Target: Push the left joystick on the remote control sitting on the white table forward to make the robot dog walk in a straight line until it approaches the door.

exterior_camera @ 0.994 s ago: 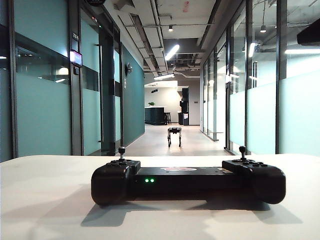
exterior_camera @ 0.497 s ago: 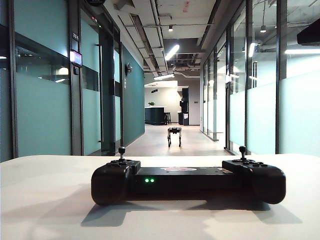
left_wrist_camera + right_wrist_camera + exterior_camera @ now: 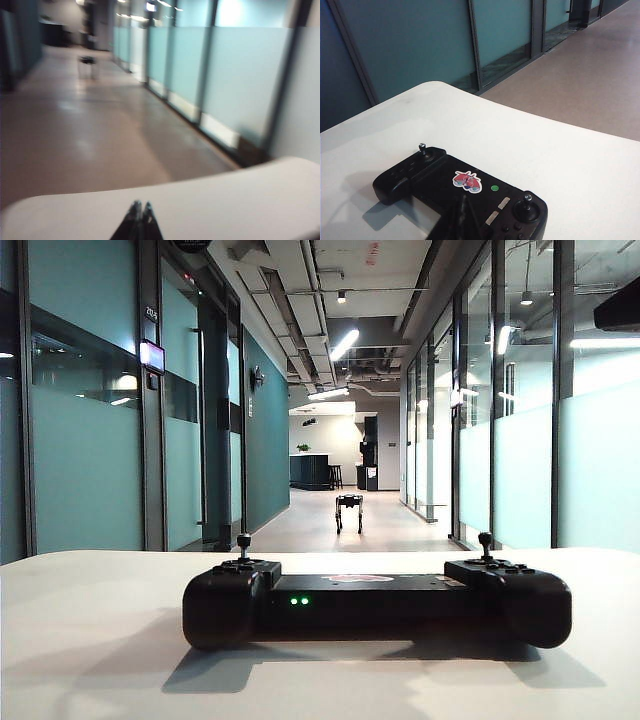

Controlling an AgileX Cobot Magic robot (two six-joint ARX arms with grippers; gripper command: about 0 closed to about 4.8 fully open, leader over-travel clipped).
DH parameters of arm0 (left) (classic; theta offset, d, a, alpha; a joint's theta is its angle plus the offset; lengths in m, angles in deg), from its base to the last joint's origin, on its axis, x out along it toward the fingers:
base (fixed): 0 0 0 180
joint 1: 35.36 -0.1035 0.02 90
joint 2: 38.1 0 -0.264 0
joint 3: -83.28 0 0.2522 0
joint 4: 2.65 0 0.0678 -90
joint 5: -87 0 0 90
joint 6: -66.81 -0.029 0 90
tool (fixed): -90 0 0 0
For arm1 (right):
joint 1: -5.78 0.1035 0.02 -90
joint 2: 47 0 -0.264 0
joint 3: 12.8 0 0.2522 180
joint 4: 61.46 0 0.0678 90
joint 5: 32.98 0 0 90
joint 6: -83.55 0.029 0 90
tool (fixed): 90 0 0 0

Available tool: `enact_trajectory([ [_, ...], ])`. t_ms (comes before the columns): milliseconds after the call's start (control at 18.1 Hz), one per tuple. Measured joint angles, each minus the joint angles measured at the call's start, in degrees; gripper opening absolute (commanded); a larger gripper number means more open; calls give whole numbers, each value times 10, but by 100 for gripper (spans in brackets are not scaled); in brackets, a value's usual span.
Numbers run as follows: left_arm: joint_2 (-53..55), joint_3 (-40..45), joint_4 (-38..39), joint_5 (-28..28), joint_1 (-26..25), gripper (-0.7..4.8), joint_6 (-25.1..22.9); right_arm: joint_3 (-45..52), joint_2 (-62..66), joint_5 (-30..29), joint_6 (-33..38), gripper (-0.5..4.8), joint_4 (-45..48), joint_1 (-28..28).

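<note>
Nothing altered across the exterior frames: remote control (image 3: 375,605) sits unmoved near the front edge of the white table (image 3: 90,640), left joystick (image 3: 243,540) upright and untouched, robot dog (image 3: 348,512) standing at the same spot far down the corridor. Meaning, as a judgement: the push not yet begun, the walk not under way.

Left pincer (image 3: 139,210) pressed together, tips above the table's far edge, facing the corridor, away from the controller. Right pincer (image 3: 463,206) also pressed together, holding nothing, held still well above the table top, pointing roughly level.

Left wrist view smeared; dog there only a dark blur. Neither arm visible from the exterior camera. Door meant by the task not identifiable.
</note>
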Motion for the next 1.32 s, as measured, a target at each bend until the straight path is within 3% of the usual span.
enact_trajectory([
  [442, 0, 10, 23, 36, -171, -5, 0, 0, 0, 0, 0, 0, 0, 0],
  [552, 0, 10, 23, 39, -191, -5, 0, 0, 0, 0, 0, 0, 0, 0],
  [773, 0, 37, 29, 37, -205, -5, 0, 0, 0, 0, 0, 0, 0, 0],
  [994, 0, 37, 37, -32, -206, -5, 0, 0, 0, 0, 0, 0, 0, 0],
  [1325, 0, 37, 62, -37, -206, -5, 0, 0, 0, 0, 0, 0, 0, 0],
])
